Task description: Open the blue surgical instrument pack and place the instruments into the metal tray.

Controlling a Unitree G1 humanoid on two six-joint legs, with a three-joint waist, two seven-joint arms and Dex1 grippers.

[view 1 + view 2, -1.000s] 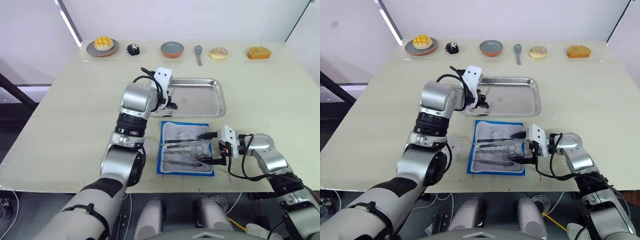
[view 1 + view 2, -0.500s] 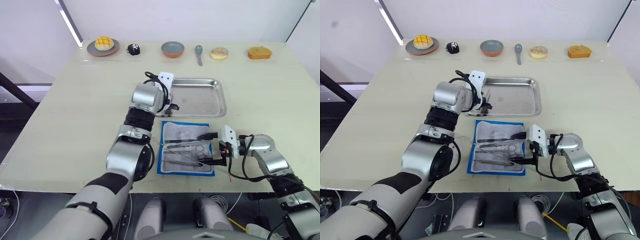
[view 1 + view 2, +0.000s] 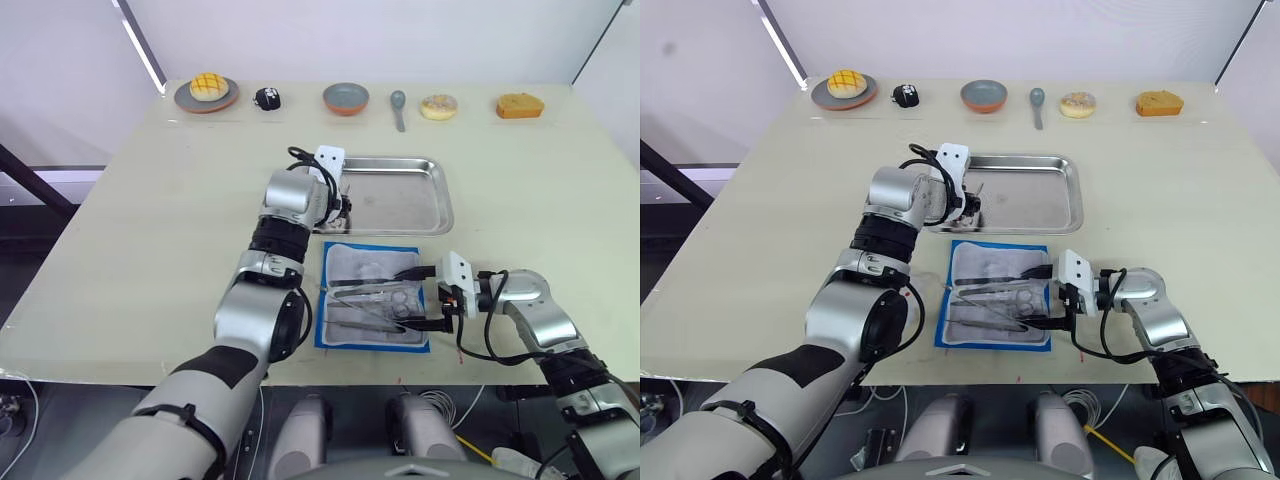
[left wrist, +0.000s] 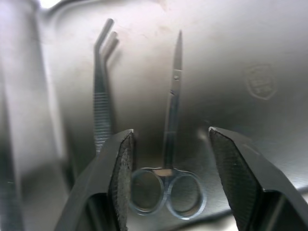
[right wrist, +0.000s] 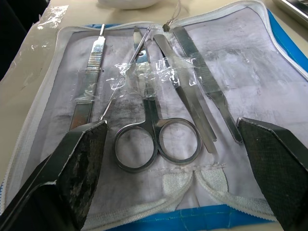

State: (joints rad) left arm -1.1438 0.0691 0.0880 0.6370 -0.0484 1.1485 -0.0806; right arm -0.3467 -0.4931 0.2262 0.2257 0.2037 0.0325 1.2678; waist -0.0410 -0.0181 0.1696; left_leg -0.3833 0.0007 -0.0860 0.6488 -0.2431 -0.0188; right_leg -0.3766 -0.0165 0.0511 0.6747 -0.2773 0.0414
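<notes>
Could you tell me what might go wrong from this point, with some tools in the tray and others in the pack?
1. The left pincer hangs open right over the scissors in the tray; lifting off could nudge them or the bent forceps beside them.
2. The right pincer faces tools crowded under clear straps in the pack; a grasp might catch two or drag the pack.

Blue pack (image 3: pixel 371 295) open flat, below the shiny tray (image 3: pixel 392 194).
Some tools (image 5: pixel 156 113) lie inside; scissors (image 4: pixel 169 139) and tweezers (image 4: pixel 101 91) lie in the tray.
</notes>
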